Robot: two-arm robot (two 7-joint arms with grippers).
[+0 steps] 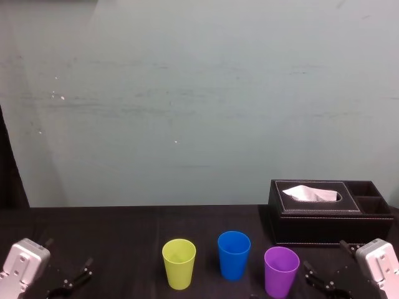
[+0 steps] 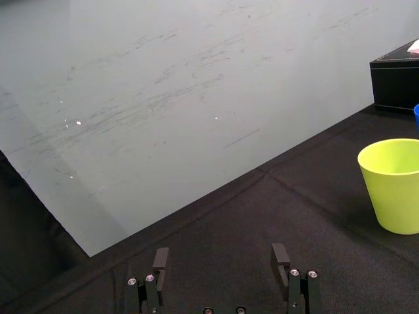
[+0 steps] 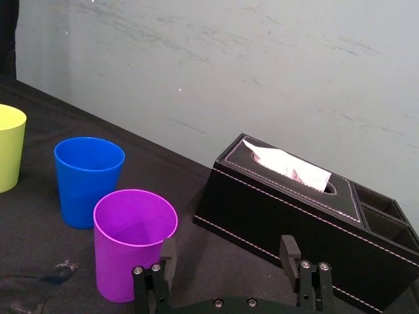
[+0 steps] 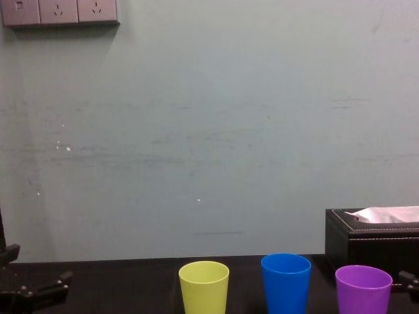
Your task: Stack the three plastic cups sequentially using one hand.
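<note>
At the right gripper (image 3: 228,252) we see the 2 fingers (image 3: 169,252) spread apart with nothing between them, low over the bench (image 3: 39,261). Just ahead of them and a little to their left stands the purple cup (image 3: 131,248). The left gripper (image 2: 220,261) is the same, its fingers (image 2: 280,256) parted and empty, with the yellow-green cup (image 2: 396,186) off to its right. We judge that stacking has not yet begun: all 3 cups stand singly, each apart from its neighbour, in a row across the front of the bench. The yellow-green cup is on the left and the blue cup (image 3: 88,180) is in the middle, set slightly farther back. The purple cup is on the right, near the front left corner of the black tissue box (image 3: 281,209). Each cup stands upright with its long axis vertical, its open mouth facing up and its narrower base on the bench. From here we cannot tell which arm will do the work. The first move calls for 1 gripper to close on a cup's wall or rim and lift it straight up. It would then carry the cup over a neighbour's mouth and lower it base first along that same vertical axis, keeping it level so the taper seats. The right gripper is nearest the purple cup, so we think starting there would be sensible.
</note>
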